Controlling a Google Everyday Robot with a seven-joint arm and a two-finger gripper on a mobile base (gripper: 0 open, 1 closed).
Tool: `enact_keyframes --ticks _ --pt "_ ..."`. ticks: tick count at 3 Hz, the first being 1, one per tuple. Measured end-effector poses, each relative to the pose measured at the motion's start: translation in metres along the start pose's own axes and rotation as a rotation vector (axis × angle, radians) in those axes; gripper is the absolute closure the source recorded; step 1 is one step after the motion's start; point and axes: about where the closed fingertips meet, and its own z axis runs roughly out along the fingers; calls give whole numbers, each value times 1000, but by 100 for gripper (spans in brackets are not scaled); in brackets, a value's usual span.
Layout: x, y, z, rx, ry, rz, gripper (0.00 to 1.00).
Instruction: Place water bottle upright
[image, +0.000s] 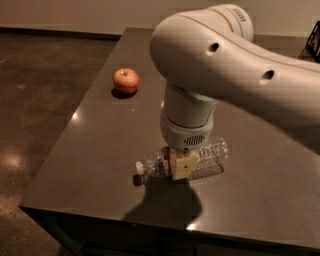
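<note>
The water bottle (212, 150) is a clear ribbed plastic bottle lying on its side on the dark table (100, 150), near the front edge. Its white cap (139, 167) points left and its base points right. My gripper (182, 163) hangs straight down from the big white arm (225, 65) and sits over the bottle's middle, at the label band. The gripper body hides most of the label.
A red apple (125, 80) sits on the table at the far left, well away from the bottle. The table's front edge (150, 220) is just below the bottle, with the floor (40, 100) to the left.
</note>
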Motion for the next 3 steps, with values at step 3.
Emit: enact_keyframes --ticks 3 --pt "31 -60 -63 97 -305 185 100"
